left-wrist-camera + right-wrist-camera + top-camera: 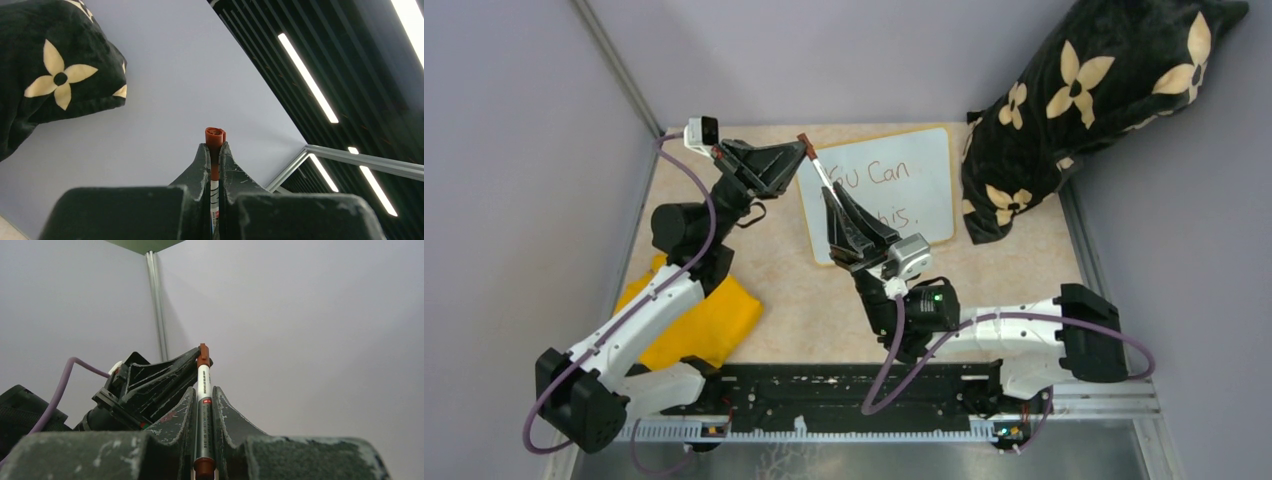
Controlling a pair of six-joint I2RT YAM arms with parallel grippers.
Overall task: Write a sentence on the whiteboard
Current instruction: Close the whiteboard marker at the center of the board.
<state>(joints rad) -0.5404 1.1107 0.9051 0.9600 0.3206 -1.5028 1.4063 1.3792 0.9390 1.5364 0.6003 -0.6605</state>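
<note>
Closest in the top view is the base rail (824, 400), with both arms reaching away from it. Now the left gripper (802, 150) pinches the marker (818, 166) at its red cap (805, 141), and the right gripper (828, 190) clamps the white barrel just below. Behind them the whiteboard (924, 205) is at the far side of the table (784, 290). Its sentence (887, 173) is partly hidden, with "Can" and "his." readable. A cushion (1074, 110) sits just beside the board and a yellow cloth (709, 320) lies under the left arm.

Left wrist: fingers (200, 165) tight on the marker (214, 172), cap (215, 136) poking out, cushion (55, 75) upper left.

Right wrist: fingers (185, 410) closed on the barrel, cap (203, 353) caught in the left gripper's (197, 356) tips.
</note>
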